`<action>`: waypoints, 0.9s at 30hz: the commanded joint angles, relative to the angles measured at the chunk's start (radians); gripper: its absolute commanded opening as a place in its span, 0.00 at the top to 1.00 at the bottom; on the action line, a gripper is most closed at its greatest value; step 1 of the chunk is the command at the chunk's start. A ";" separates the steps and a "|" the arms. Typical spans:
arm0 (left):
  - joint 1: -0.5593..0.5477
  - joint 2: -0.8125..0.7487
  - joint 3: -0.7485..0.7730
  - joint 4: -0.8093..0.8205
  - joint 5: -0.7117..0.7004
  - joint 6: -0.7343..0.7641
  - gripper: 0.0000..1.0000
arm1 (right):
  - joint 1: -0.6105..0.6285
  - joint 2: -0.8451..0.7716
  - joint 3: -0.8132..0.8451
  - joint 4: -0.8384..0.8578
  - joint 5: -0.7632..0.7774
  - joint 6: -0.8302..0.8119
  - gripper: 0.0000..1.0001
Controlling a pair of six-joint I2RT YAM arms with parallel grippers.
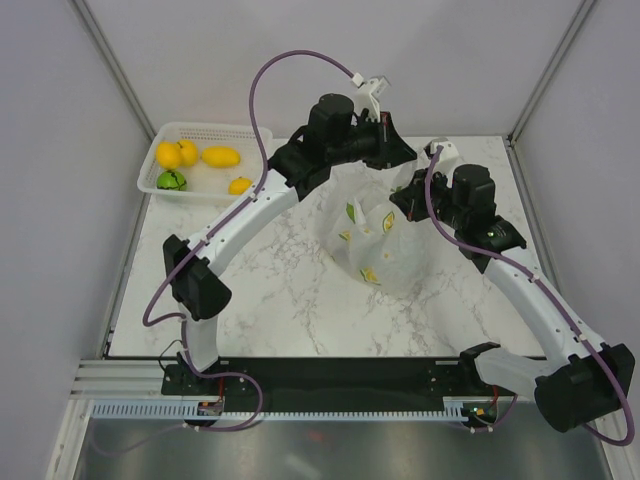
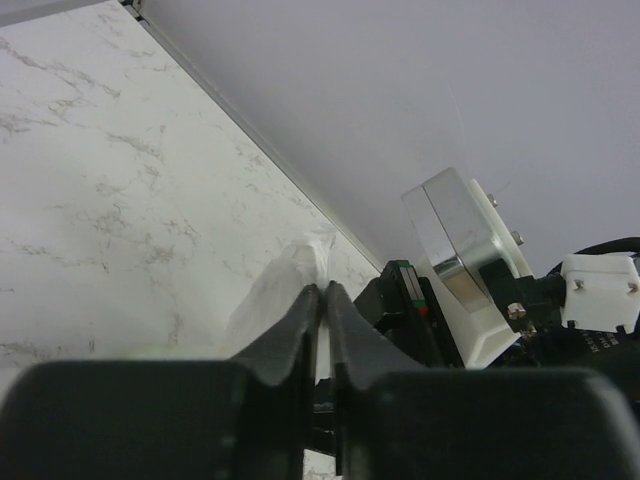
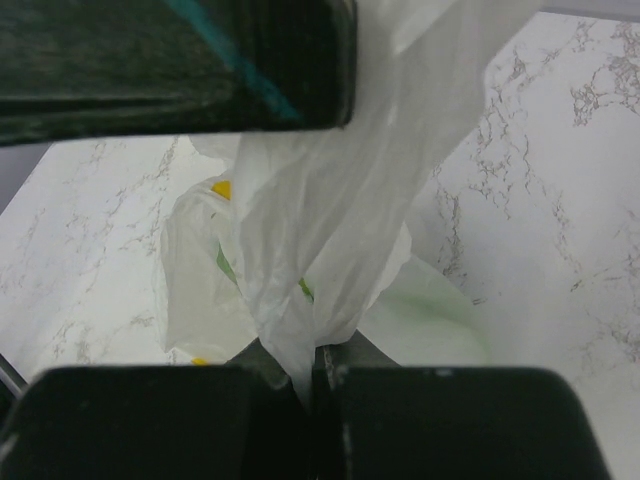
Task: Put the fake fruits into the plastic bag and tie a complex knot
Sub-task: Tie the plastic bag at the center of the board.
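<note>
The plastic bag (image 1: 375, 245), white with lemon prints, stands in the middle of the table. Its handles are pulled up and back between my two grippers. My left gripper (image 1: 403, 157) is shut on a thin strip of bag handle (image 2: 290, 280), seen pinched between its fingertips in the left wrist view (image 2: 322, 291). My right gripper (image 1: 410, 197) is shut on the other bunched handle (image 3: 330, 230), gripped at its jaws (image 3: 312, 362). A pale green shape (image 3: 435, 325) shows through the bag. Several fake fruits, yellow ones (image 1: 221, 156) and a green one (image 1: 171, 180), lie in the basket. No knot shows.
The rigid white perforated basket (image 1: 200, 130) stands at the back left corner of the marble table (image 1: 260, 300). The right arm's gripper body (image 2: 470, 250) is close to my left fingers. Walls enclose the back and sides.
</note>
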 commanded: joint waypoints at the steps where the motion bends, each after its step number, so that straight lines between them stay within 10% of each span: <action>1: -0.010 0.003 0.050 0.015 0.000 0.026 0.94 | -0.003 -0.026 0.006 0.015 -0.011 -0.002 1.00; 9: -0.004 -0.044 0.015 0.014 -0.084 0.084 0.98 | -0.003 -0.035 -0.003 0.012 -0.004 -0.009 1.00; 12: -0.004 -0.052 0.012 0.012 -0.081 0.107 0.45 | -0.004 -0.032 0.000 0.012 -0.007 -0.009 1.00; 14: -0.006 -0.046 0.023 0.012 -0.072 0.108 0.33 | -0.003 -0.031 0.000 0.013 -0.011 -0.010 1.00; 23: -0.012 0.025 0.087 -0.005 -0.053 0.079 0.38 | -0.003 -0.023 0.015 0.012 -0.021 -0.012 1.00; 27: -0.015 0.045 0.112 -0.005 -0.063 0.073 0.67 | -0.003 -0.021 0.017 0.006 -0.021 -0.016 1.00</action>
